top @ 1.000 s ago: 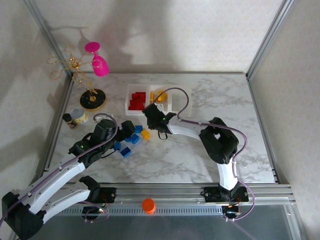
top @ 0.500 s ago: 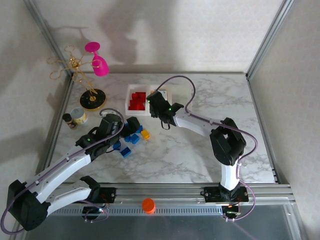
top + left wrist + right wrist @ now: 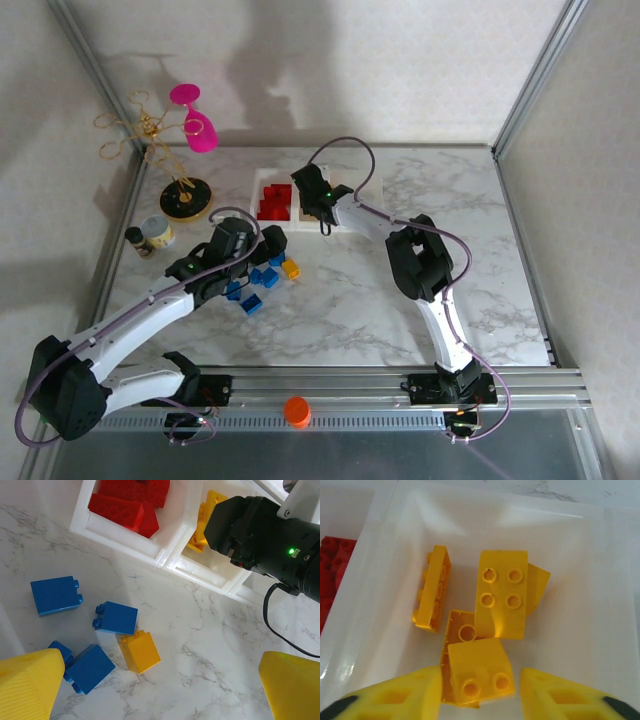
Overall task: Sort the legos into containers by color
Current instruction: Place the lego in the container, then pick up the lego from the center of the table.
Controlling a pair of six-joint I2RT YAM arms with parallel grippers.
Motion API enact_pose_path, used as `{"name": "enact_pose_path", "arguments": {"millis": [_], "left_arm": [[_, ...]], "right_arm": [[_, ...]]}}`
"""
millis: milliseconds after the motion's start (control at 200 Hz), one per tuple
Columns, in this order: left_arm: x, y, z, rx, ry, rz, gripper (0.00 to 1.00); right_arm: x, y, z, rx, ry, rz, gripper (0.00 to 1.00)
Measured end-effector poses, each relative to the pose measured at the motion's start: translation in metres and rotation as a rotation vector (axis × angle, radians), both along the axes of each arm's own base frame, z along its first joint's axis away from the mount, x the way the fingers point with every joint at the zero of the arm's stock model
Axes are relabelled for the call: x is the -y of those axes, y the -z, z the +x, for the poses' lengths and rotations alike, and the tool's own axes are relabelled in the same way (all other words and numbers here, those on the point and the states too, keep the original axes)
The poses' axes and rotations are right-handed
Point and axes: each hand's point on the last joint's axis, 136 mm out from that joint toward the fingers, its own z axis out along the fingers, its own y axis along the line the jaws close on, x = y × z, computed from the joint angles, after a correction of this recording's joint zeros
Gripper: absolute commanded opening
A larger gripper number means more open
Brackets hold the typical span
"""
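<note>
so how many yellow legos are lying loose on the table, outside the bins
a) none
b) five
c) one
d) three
c, a single yellow lego lies among the blue legos, outside the bins

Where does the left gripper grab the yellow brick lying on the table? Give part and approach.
Come straight down on the yellow brick. Pinch its two smooth side faces, not the studded end: that end butts against a blue brick, while the sides look freer.

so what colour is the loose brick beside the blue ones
Yellow brick; best in left wrist view.
</note>
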Motion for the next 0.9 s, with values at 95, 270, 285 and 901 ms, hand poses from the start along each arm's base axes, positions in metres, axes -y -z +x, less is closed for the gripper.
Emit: {"name": "enact_pose_path", "arguments": {"millis": [95,270,285,901], "left_arm": [[0.000,-0.001,0.000,0.003,0.000,-0.002,1.00],[0.000,-0.002,0.000,0.006,0.000,-0.004,1.00],[0.000,-0.003,0.000,0.007,0.001,-0.005,1.00],[-0.029,-0.023,-0.040,0.059,-0.020,-0.032,0.99]], "right_arm": [[0.000,-0.004,0.000,0.004,-0.005,0.001,0.52],[0.004,-0.015,-0.015,0.007,-0.021,-0.001,0.56],[0.005,-0.016,-0.018,0.006,-0.023,-0.001,0.56],[-0.039,0.018,-0.176,-0.189,-0.261,0.109,0.69]]}}
